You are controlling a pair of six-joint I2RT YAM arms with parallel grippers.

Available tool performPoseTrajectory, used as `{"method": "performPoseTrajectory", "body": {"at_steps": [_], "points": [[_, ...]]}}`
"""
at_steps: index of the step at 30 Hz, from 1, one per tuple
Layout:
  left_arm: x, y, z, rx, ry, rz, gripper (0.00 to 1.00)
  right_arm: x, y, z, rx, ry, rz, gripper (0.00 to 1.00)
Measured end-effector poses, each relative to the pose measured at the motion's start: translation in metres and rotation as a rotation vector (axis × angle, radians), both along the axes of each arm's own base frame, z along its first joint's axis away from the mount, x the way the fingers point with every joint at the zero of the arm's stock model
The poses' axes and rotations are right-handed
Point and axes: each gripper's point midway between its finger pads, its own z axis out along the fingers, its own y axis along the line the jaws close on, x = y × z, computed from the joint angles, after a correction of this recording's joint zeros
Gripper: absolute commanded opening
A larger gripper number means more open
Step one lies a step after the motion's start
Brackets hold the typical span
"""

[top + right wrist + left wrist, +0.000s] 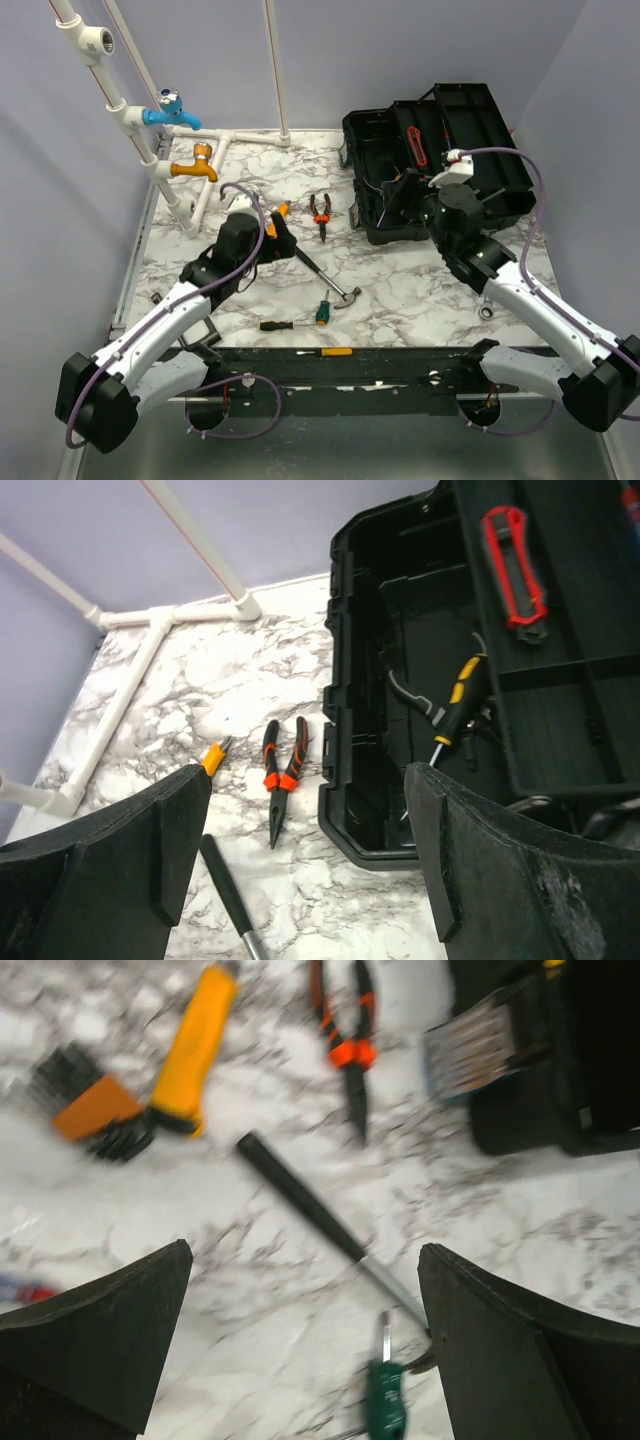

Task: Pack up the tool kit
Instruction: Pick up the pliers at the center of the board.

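Your black plastic toolbox (pixel 345 630) lies open, holding a yellow-and-black-handled screwdriver (pixel 460 695); its sticker label (pixel 470 1050) is too blurred to read. Your left gripper (pixel 305 1250) and right gripper (pixel 308 770) both gape, empty.

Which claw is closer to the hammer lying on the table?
Left. The left claw moves open, high above the table, near the end of the hammer's handle; the right claw is off to the side, by the open toolbox.

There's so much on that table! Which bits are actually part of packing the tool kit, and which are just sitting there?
Part of the job: open black toolbox, pliers, hammer, green-handled screwdriver, and the yellow-handled screwdriver already inside the box.
Just lying about: blue tap, orange tap, white pipes.
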Motion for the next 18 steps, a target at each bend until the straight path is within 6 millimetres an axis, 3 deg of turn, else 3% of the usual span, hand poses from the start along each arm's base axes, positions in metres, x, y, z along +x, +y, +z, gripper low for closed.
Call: {"method": "performPoseTrajectory", "body": {"at_steps": [2, 4, 6, 11, 18], "points": [[-0.021, 0.02, -0.036, 0.041, 0.054, 0.039, 0.98, 0.007, 0.01, -0.006, -0.008, 0.023, 0.022, 0.85], [-0.029, 0.032, -0.051, 0.065, 0.065, 0.069, 0.98, 0.01, 0.018, -0.015, -0.017, 0.05, 0.042, 0.84], [-0.031, 0.039, -0.049, 0.072, 0.04, 0.093, 0.99, 0.012, 0.026, -0.025, -0.023, 0.078, 0.063, 0.84], [-0.032, 0.051, -0.016, 0.037, -0.118, 0.123, 0.98, 0.013, 0.054, -0.049, -0.059, 0.141, 0.113, 0.84], [-0.041, 0.056, -0.019, 0.04, -0.227, 0.082, 0.98, 0.009, 0.107, -0.061, -0.105, 0.174, 0.21, 0.84]]}}
